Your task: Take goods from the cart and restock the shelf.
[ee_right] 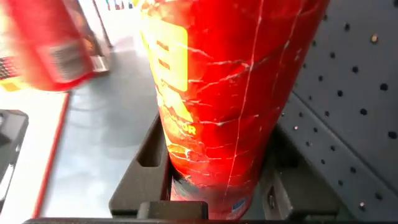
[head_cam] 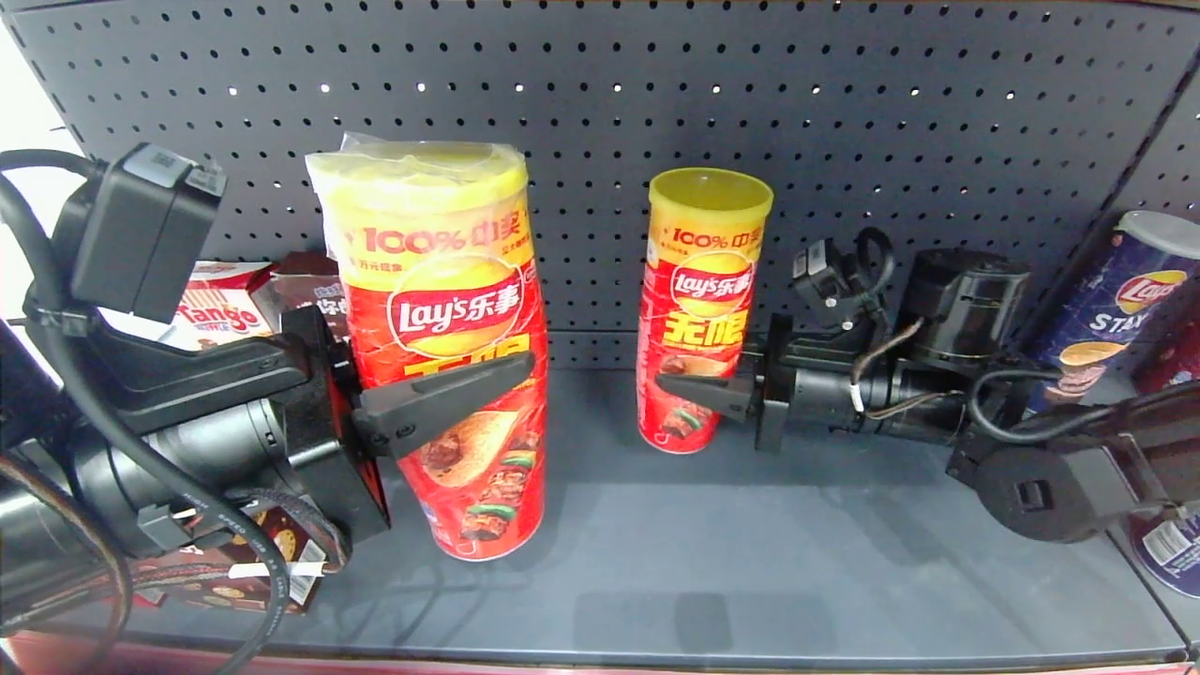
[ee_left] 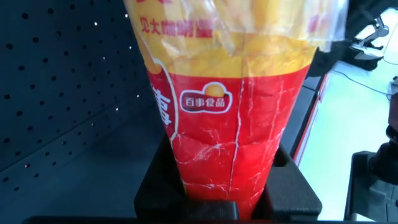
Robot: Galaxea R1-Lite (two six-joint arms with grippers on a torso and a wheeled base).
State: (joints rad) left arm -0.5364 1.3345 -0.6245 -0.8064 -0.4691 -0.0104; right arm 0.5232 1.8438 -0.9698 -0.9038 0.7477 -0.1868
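1. Nearest, at the left front of the dark grey metal shelf (head_cam: pixel 750 562), the left gripper (head_cam: pixel 469 375) is clamped around the middle of a tall red cardboard crisp tube with a yellow lid and loose clear film (head_cam: pixel 441 281). Its base seems to meet the shelf near the front edge, and it leans a little.
2. Beneath that arm lies a dark brown biscuit box (head_cam: pixel 272 562).
3. Farther back and to the right, well apart from tube 1, the right gripper (head_cam: pixel 694 375) is closed around a second red tube with a yellow lid (head_cam: pixel 703 281), which stands upright on the shelf.
4. At the far left sits a red-and-white wafer box (head_cam: pixel 220 305). At the far right a blue crisp tube (head_cam: pixel 1116 300) leans beside the perforated grey back panel (head_cam: pixel 844 112).
5. Risks, as I judge them:
   - Letting go of the leaning tube could tip it off the front edge.
   - A finger dragging on withdrawal could topple either tube.
   - The loose film could snag.
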